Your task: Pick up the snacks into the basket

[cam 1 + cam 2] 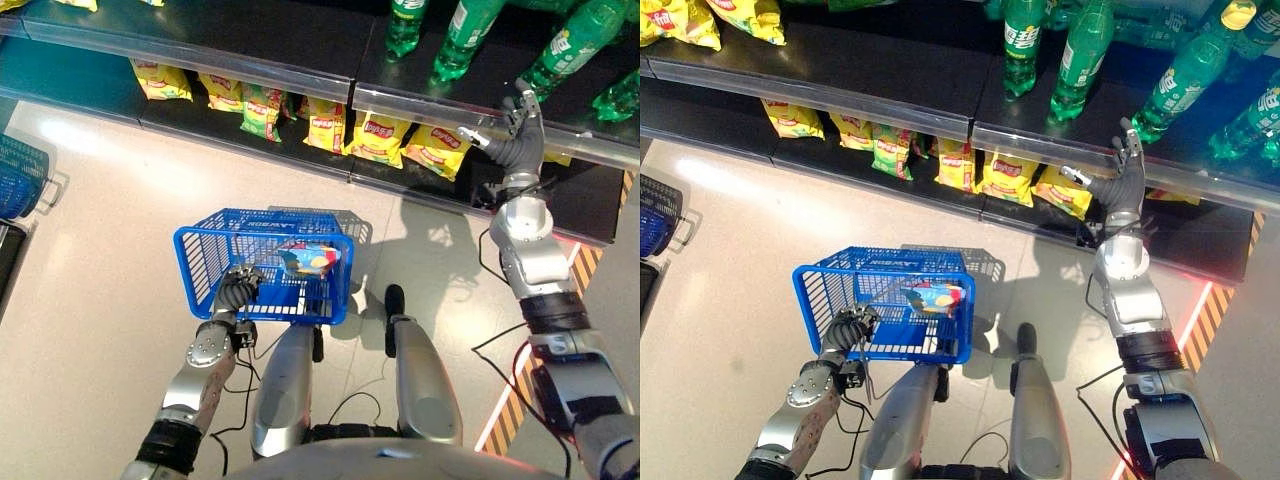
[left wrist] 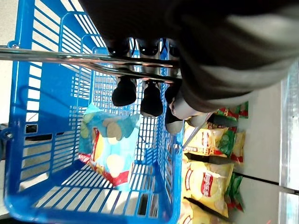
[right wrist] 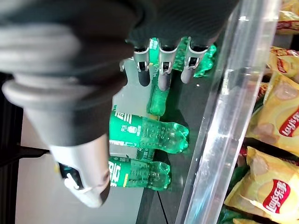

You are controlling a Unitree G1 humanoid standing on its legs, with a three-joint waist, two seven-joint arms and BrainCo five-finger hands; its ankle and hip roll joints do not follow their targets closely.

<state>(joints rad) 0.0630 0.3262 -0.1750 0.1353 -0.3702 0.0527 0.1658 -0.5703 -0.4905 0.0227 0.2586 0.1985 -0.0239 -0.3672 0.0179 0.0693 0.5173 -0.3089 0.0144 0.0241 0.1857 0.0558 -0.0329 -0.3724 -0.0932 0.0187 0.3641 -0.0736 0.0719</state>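
So far one snack bag (image 1: 309, 261), light blue with chips printed on it, lies inside the blue basket (image 1: 200, 262), leaning against the wall farthest from the handle. The left hand (image 1: 238, 287) carries the basket, its fingers (image 2: 152, 98) curled round the metal wire handle (image 2: 56, 56). Beyond the basket, on the lowest shelf (image 1: 300, 155), a row of yellow chip bags (image 1: 378, 137) waits, with green bottles (image 1: 1077, 52) on the shelf board above them. The right hand (image 1: 1124, 176) is raised in front of the clear rail (image 3: 229, 112) of that upper board, fingers (image 3: 163, 70) straight and a little apart, holding nothing; it stands well beyond the basket and off to its right. By the look of it the step in hand is the reach for a green bottle. The hand sits level with the bottles, not the chips, so the next move calls for moving it in over the rail toward a green bottle, closing on the bottle, and bringing it back over the basket's open top while the left hand keeps the basket level.
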